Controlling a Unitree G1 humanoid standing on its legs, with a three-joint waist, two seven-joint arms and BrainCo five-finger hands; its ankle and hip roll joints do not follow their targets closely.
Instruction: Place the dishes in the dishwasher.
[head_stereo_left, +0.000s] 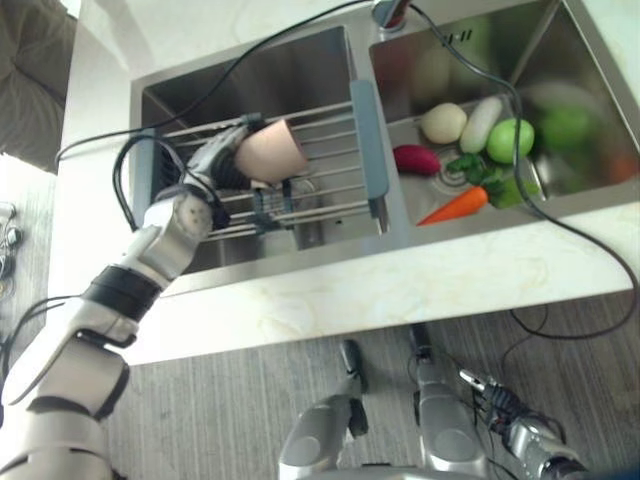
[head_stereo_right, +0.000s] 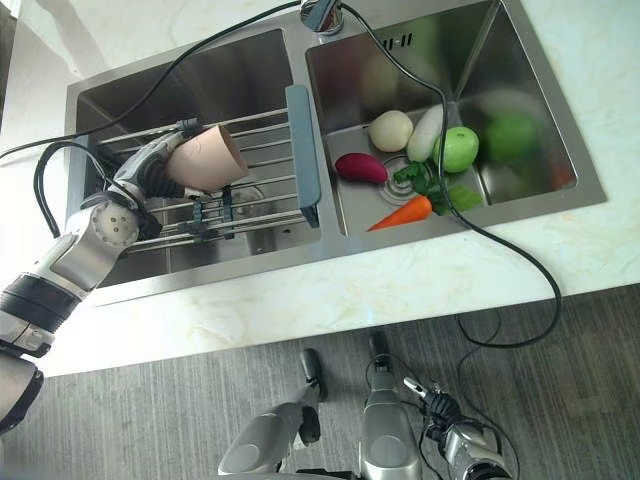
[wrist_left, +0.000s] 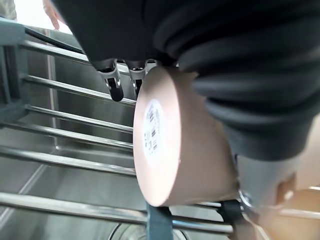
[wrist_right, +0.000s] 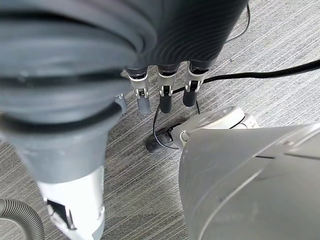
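Observation:
A beige-pink cup lies on its side between my left hand's open fingers and thumb, on the wire rack that spans the left sink basin. In the left wrist view the cup's base, with a white sticker on it, shows between the fingers and the thumb, which are spread open beside the cup. The cup's open end points toward the rack's blue-grey end bar. My right hand hangs low over the grey floor with its fingers straight and holding nothing.
The right basin holds a carrot, a green apple, a white radish, a purple sweet potato and a pale round vegetable. A marble counter runs along the sink's front.

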